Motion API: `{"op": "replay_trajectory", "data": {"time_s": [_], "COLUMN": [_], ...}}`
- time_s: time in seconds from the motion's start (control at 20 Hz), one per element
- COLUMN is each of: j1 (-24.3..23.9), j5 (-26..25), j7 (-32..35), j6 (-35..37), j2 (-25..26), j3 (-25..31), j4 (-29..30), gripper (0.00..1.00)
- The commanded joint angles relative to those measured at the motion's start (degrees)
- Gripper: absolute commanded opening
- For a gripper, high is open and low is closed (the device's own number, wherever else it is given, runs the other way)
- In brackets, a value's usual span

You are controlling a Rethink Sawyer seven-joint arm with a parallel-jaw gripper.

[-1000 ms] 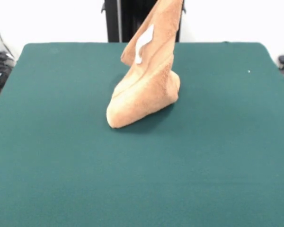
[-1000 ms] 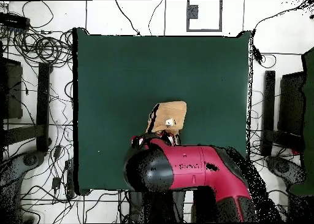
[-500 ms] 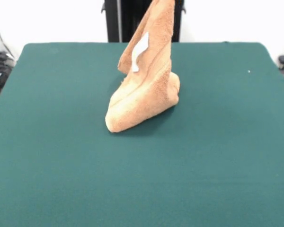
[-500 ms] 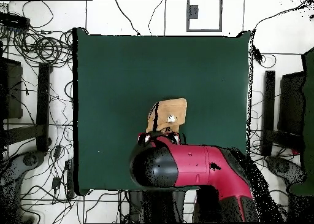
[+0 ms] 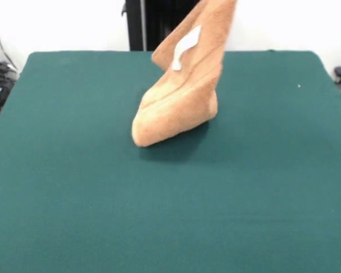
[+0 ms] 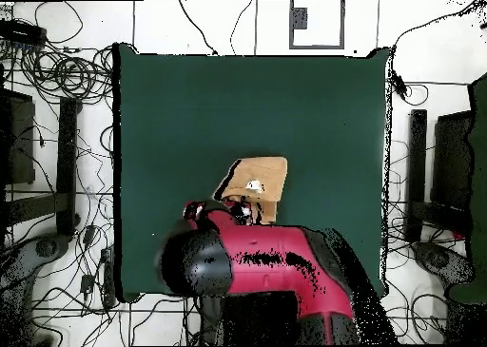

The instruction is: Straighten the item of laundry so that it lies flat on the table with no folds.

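The item of laundry point(image 5: 179, 105), an orange-tan towel, is pulled up by one end, which runs out of the top of the front view. Its lower end rests bunched and folded on the green table point(image 5: 74, 187), a little behind the middle. A white label point(image 5: 184, 46) shows on the raised part. From overhead, the towel point(image 6: 264, 172) shows just beyond the red arm point(image 6: 257, 267). My gripper point(image 6: 240, 208) sits at the towel's near edge, mostly covered by the arm, and is shut on the raised end.
Cables and dark equipment point(image 6: 57, 125) lie on the floor around the table point(image 6: 190, 115). A black post point(image 5: 142, 23) stands behind the far edge in the front view.
In the front view, the towel's raised end has swung right and its lower bunch has shifted slightly right. Overhead, the arm's elbow has moved left.
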Motion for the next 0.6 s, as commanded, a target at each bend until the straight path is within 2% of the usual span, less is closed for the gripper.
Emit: {"op": "replay_trajectory", "data": {"time_s": [0.05,0.35,0.5,0.6], "j1": [10.80,17.18,18.36,19.16], "j5": [6.08,8.52,9.11,9.64], "j7": [28.14,34.40,35.80,36.53], "j6": [7.57,5.49,0.46,1.53], "j2": [2.53,8.33,11.68,12.42], "j3": [-3.96,-7.75,-9.29,-9.71], "j4": [-4.45,-9.77,-10.46,-11.75], "gripper": [0.00,0.00,0.00,0.00]}}
